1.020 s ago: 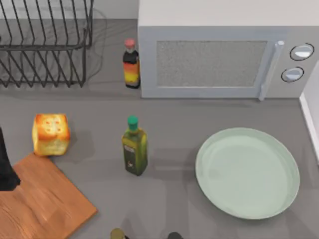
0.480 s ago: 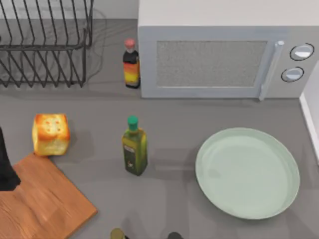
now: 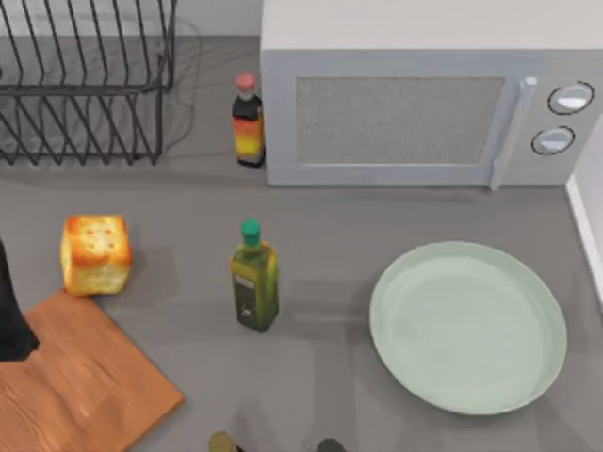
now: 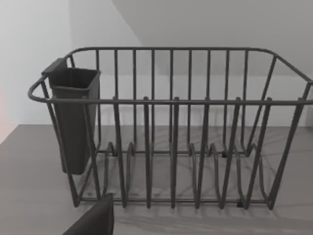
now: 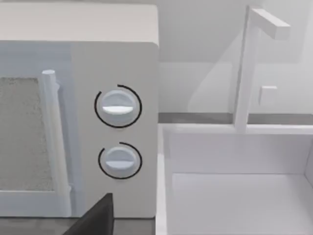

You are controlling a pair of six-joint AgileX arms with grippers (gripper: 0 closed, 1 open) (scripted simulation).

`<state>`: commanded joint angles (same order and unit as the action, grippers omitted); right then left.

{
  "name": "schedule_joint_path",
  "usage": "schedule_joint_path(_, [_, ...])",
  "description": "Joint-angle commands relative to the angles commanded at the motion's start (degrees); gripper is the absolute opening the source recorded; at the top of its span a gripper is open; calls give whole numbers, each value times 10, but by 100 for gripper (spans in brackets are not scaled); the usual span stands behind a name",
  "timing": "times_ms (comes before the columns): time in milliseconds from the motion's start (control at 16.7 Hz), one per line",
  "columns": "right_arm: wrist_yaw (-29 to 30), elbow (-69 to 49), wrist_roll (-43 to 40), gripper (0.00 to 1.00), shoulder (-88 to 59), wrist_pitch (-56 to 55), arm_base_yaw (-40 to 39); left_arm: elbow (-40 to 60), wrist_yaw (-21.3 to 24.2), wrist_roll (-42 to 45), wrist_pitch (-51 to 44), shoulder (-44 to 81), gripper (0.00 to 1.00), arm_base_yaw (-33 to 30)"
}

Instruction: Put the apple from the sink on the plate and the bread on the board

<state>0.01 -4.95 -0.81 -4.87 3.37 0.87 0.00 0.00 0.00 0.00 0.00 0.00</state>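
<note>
From above, the left arm (image 3: 9,315) has slipped slightly further off the table's left edge in the last second. The bread (image 3: 95,254) sits unmoved just right of and beyond it, touching the board (image 3: 85,386) at its far corner but not on it, and the plate (image 3: 468,330) lies bare well to the right. At the left wrist, the left gripper (image 4: 93,221) faces the dish rack (image 4: 171,122) close ahead, and I cannot tell whether it is wide or narrow, so I judge no pickup has begun. At the right wrist, the right gripper (image 5: 95,218), its opening likewise untellable, hangs before the microwave (image 5: 117,127) beside the white sink (image 5: 234,196), and I cannot place the apple.
</note>
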Motion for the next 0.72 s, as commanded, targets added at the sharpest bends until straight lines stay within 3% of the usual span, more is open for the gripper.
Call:
schedule_joint_path(300, [0, -137, -22, 100, -167, 92, 24, 0, 0, 0, 0, 0, 100, 0])
schedule_joint_path(720, [0, -367, -58, 100, -512, 244, 63, 0, 0, 0, 0, 0, 100, 0])
